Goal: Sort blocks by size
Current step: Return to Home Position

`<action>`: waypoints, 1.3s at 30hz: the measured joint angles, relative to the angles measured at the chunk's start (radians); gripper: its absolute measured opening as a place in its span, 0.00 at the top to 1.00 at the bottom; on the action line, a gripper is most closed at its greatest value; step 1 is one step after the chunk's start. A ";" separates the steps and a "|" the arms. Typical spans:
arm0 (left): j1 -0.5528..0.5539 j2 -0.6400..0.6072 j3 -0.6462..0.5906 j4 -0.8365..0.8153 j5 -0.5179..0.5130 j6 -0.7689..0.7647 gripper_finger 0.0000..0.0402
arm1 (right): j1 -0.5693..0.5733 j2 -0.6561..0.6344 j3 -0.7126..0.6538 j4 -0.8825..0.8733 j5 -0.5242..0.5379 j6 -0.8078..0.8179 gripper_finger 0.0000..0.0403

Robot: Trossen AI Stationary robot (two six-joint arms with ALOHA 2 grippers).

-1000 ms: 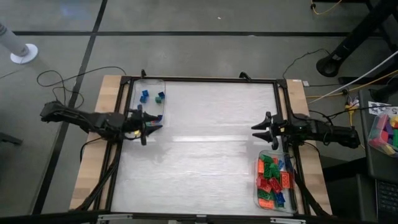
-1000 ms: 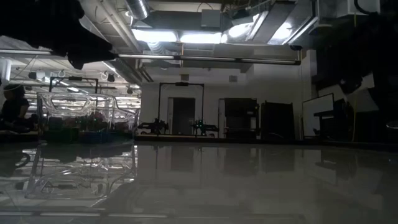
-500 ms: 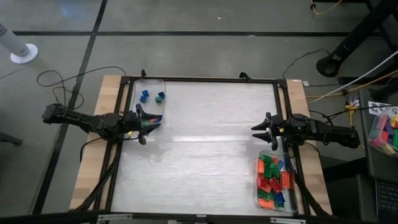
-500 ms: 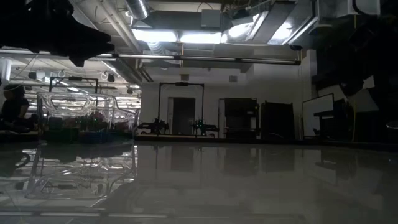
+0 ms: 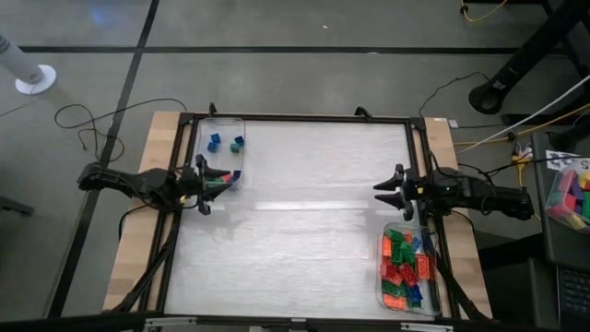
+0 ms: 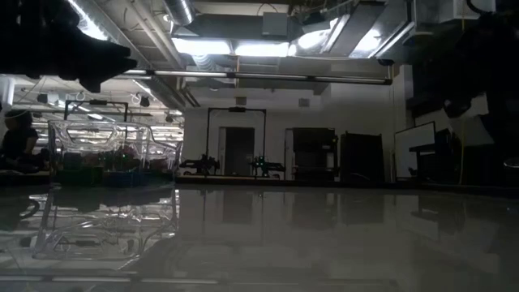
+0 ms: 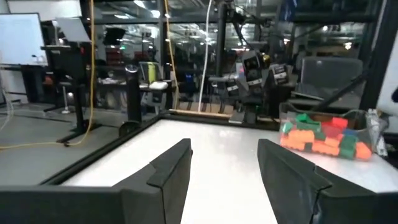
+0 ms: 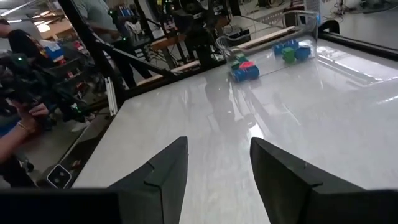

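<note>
1. Blocks point(image 5: 406, 266) all binned: small ones point(image 8: 245, 68) in the clear bin point(image 5: 205, 124) at 10 o'clock, long ones point(image 7: 320, 134) heaped in the second bin point(image 5: 383, 300) at 5 o'clock.
2. For homing, draw the left gripper point(image 5: 226, 182), at 9 o'clock beside the clear bin, straight back, clear of its wall. Pincer wide, empty. Right gripper point(image 5: 378, 195) at 3 o'clock, likewise wide, empty.
3. Two bins, two grippers, about six small ones. Long ones too heaped to count.

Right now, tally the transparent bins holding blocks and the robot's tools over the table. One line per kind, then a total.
Transparent bins with blocks inside: 2, the left bin beside the left tool and the right bin beside the right tool.
Tools, both open and empty: 2.
Total: 4.
</note>
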 joint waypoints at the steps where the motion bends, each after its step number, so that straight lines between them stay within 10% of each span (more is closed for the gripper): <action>1: -0.005 0.000 0.000 -0.002 0.000 -0.004 0.57 | 0.000 0.000 0.005 -0.002 0.000 -0.001 0.57; 15: -0.055 0.005 0.000 -0.041 0.010 -0.028 0.57 | 0.000 0.000 0.001 -0.025 0.217 -0.051 0.57; 39: -0.055 0.006 0.000 -0.043 0.010 -0.043 0.57 | 0.000 0.015 -0.097 0.188 0.153 -0.054 0.57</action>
